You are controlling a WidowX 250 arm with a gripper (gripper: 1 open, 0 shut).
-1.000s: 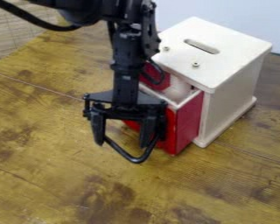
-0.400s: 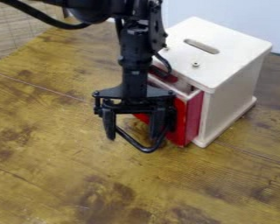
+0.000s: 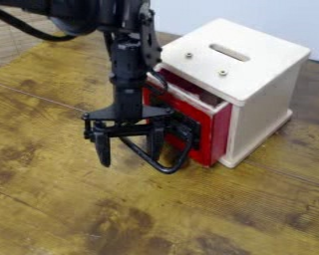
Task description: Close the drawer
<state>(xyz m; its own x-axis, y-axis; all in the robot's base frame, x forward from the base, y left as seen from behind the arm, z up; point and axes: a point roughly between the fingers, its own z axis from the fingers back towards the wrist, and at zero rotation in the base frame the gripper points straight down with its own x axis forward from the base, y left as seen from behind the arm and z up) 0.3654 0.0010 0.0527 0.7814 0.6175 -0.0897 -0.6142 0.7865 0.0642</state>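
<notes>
The red drawer (image 3: 210,133) sticks a little way out of the cream-white cabinet (image 3: 249,75), its front facing the lower left. Its black looped handle (image 3: 171,163) juts from the front toward the table. My gripper (image 3: 129,155) hangs upright at the left bar of the handle, fingers pointing down, open with the bar between them. The right finger (image 3: 155,145) stands close beside the bar; whether they touch I cannot tell. The arm hides part of the drawer's upper left side.
The cabinet has a slot (image 3: 230,50) on its top and stands at the right of a worn wooden table (image 3: 69,209). A pale wall lies behind. The black arm (image 3: 123,50) reaches down from the upper left.
The gripper has swung left, from over the handle to its left bar, and stays open. The drawer has hardly moved.
</notes>
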